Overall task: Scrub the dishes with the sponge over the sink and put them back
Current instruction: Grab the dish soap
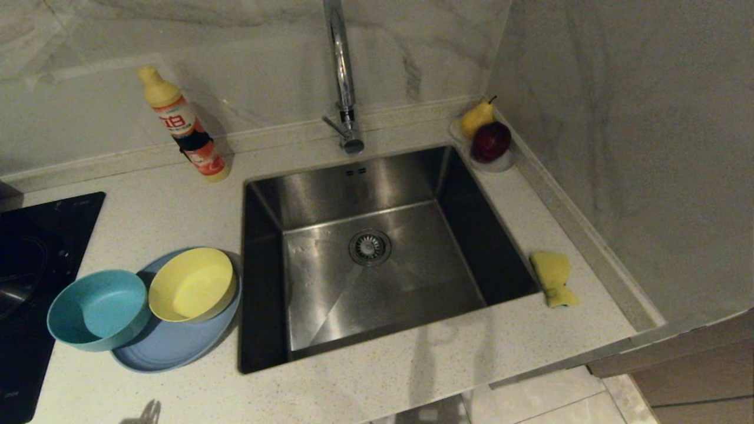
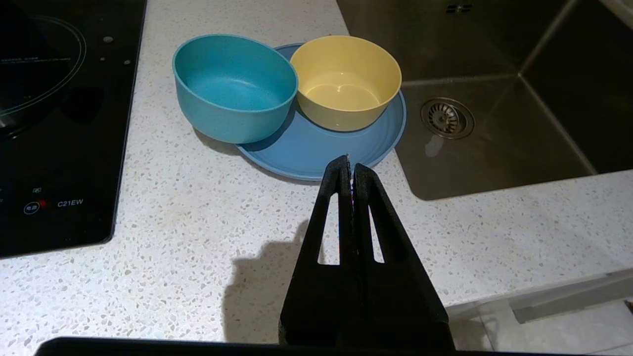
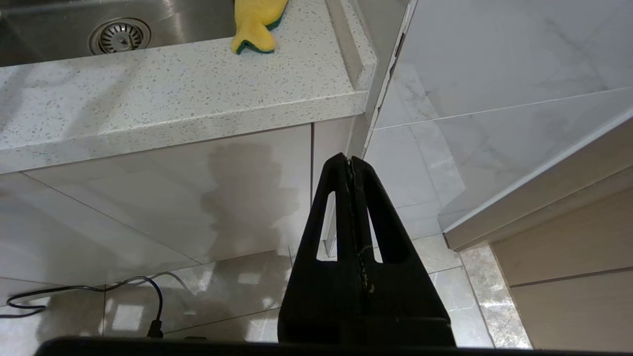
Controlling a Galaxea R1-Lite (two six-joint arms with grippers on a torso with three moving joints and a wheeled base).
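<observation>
Left of the sink (image 1: 377, 176) the dishes stand together: a yellow bowl (image 1: 191, 284) sits on a blue plate (image 1: 177, 344), and a teal bowl (image 1: 97, 309) rests on the plate's left edge. The wrinkled yellow sponge (image 1: 554, 277) lies on the counter right of the sink, its green layer showing at its edge (image 3: 254, 22). Neither arm shows in the head view. My left gripper (image 2: 349, 165) is shut and empty above the counter, just short of the blue plate (image 2: 316, 148). My right gripper (image 3: 350, 160) is shut and empty, low in front of the cabinet, below the counter's edge.
A chrome faucet (image 1: 343, 76) rises behind the sink. A detergent bottle (image 1: 184, 125) stands at the back left. A pear (image 1: 476, 116) and a dark red fruit (image 1: 490, 141) sit in a clear dish at the back right corner. A black cooktop (image 1: 35, 247) is at the far left.
</observation>
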